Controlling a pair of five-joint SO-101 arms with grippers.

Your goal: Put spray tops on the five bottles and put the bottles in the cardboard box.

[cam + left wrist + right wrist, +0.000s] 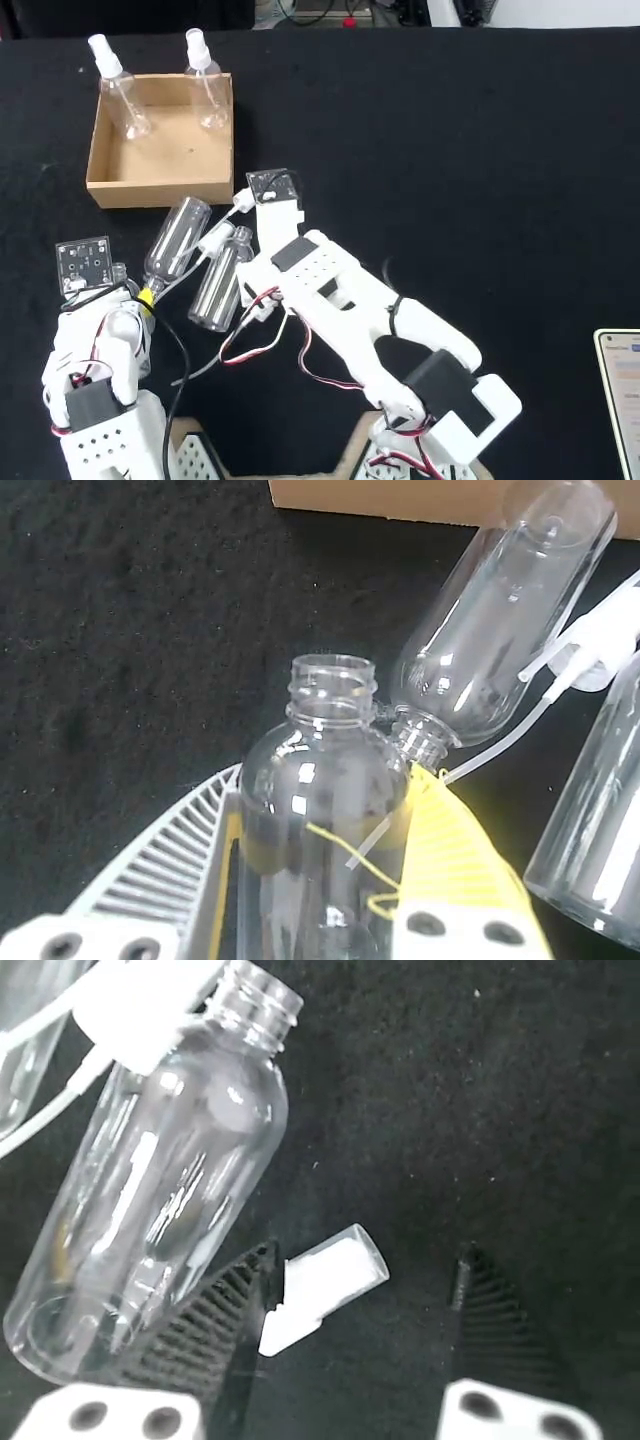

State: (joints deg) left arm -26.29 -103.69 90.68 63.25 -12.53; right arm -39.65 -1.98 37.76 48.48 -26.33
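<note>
At the lower left of the high view, the left pincer [325,810] was clamped around an uncapped bottle [330,730]. Left of centre, the right pincer [365,1260] stood open astride a loose spray top [320,1295] on the black tabletop [480,150], beside a lying bottle [220,282] and a second lying bottle [178,238]. In the upper left, the cardboard box [160,185] held two capped bottles [125,100], both standing.

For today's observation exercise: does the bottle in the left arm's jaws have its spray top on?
Off. The held bottle has a bare threaded neck and open mouth.
</note>
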